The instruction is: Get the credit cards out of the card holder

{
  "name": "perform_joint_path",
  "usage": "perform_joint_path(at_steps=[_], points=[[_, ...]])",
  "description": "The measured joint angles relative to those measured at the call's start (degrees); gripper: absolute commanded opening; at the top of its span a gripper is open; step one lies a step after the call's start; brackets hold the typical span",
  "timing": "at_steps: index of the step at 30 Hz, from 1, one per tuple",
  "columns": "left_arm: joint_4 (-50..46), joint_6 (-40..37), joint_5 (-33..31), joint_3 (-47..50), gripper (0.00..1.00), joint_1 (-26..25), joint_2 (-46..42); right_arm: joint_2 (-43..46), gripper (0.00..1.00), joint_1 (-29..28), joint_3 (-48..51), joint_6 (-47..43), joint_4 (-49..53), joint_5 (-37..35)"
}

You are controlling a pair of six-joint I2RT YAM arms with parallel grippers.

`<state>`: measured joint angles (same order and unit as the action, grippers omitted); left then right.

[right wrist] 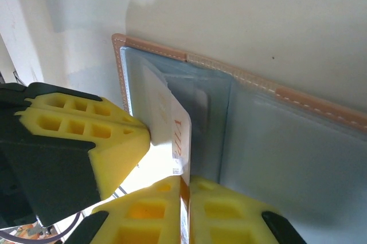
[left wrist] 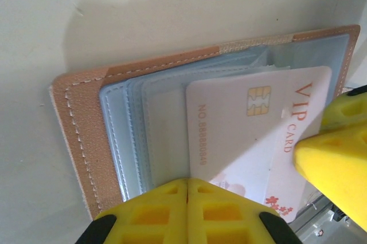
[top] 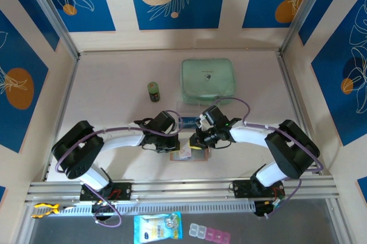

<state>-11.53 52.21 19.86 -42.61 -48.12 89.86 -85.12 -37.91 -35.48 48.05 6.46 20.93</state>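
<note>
The card holder point(left wrist: 80, 124) point(top: 184, 156) lies open on the table, tan with grey-clear pockets, also seen between the two grippers. A white credit card point(left wrist: 241, 135) with a gold chip and orange "VIP CARD" print sticks partway out of its pocket. My right gripper point(right wrist: 184, 182) is part open around the near edge of that card point(right wrist: 166, 124), which stands tilted up from the holder point(right wrist: 229, 66). The left gripper point(left wrist: 188, 182) is shut on the edge of the card holder, its tip resting on the holder beside the card's corner. Its yellow finger point(right wrist: 86, 135) touches the card's left side.
A mint-green zip case point(top: 208, 79) lies at the back of the table, with a small dark bottle point(top: 153, 91) to its left. A clear packet point(top: 188, 108) sits just behind the grippers. Metal rails point(top: 183, 188) run along the near edge.
</note>
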Motion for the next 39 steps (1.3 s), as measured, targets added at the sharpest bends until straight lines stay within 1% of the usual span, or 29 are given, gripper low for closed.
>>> perform_joint_path(at_steps=[9,15,21,39], points=[[0.1,0.5,-0.2,0.0,0.06,0.0,0.0,5.4,0.09,1.8,0.0,-2.2,7.1,-2.4],[0.2,0.7,-0.2,0.0,0.06,0.0,0.0,8.2,0.09,2.1,0.0,-3.3,12.7,-4.9],[0.2,0.9,-0.2,0.0,0.06,0.0,0.0,8.2,0.09,2.0,-0.7,-3.3,14.4,-5.6],[1.5,1.3,-1.0,0.3,0.07,0.4,0.0,4.2,0.06,1.4,-3.6,-2.8,13.9,-8.6]])
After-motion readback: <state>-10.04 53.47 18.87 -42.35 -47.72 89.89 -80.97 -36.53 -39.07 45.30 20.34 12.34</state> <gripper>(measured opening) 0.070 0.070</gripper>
